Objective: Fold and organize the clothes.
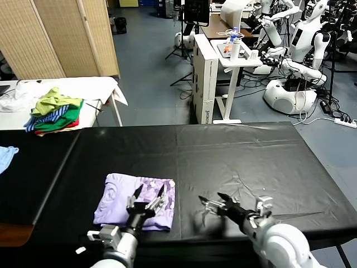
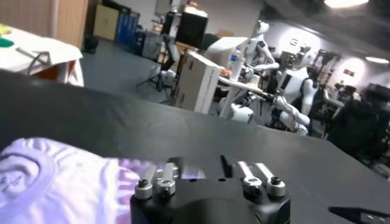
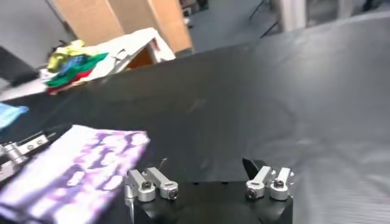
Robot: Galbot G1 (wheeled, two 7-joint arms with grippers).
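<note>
The clothes are one pale lavender T-shirt (image 1: 125, 201), lying folded into a rectangle on the black table (image 1: 240, 156), near its front edge. A purple print shows on its right part. My left gripper (image 1: 149, 194) hovers over the shirt's front right portion, fingers spread apart and holding nothing. In the left wrist view the shirt (image 2: 55, 182) lies just beyond and beside that gripper (image 2: 200, 167). My right gripper (image 1: 215, 201) is open low over bare table, a short way right of the shirt. In the right wrist view the shirt (image 3: 79, 170) lies to one side of the right gripper (image 3: 204, 167).
A pile of green, yellow, striped and red clothes (image 1: 56, 109) sits on a white table (image 1: 95, 86) at the back left. A light blue garment (image 1: 6, 156) lies at the black table's left edge. Behind the table stand a white cabinet (image 1: 205, 78) and other robots (image 1: 301, 50).
</note>
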